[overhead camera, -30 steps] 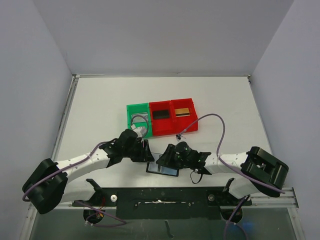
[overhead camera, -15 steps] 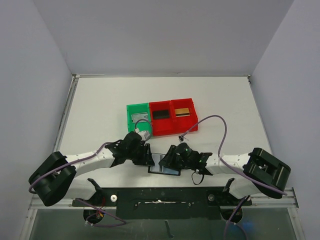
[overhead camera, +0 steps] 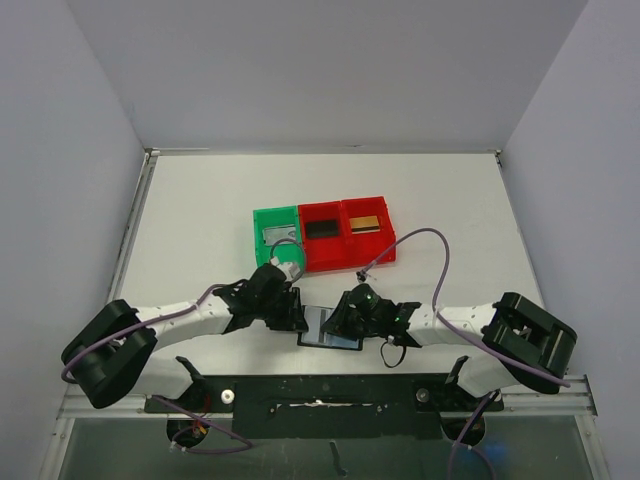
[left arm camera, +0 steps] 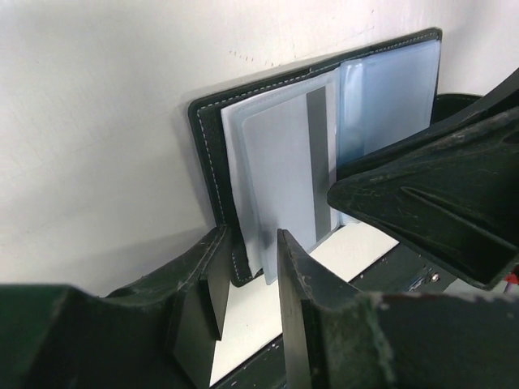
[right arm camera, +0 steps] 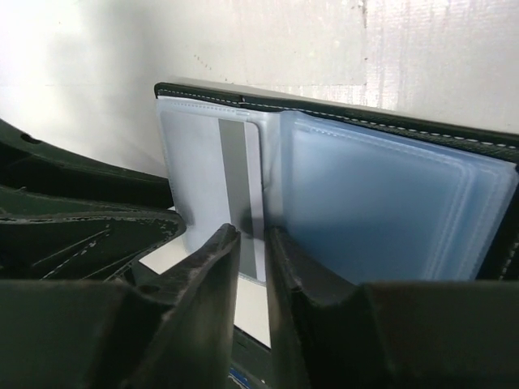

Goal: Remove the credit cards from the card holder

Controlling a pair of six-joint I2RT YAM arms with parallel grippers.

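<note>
The left hand (overhead camera: 298, 312) and right hand (overhead camera: 338, 320) hem in the card holder (overhead camera: 328, 333) from both sides; bins (overhead camera: 322, 262) stand beyond.

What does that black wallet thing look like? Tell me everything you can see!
The card holder is a flat black bifold with pale stitching, lying open on the white table near the arms. Inside are glossy, bluish see-through pockets, and one shows a pale card with a grey stripe. The left end effector and right end effector have their fingertips at its edge, slightly apart. Whether they pinch it is unclear.
</note>
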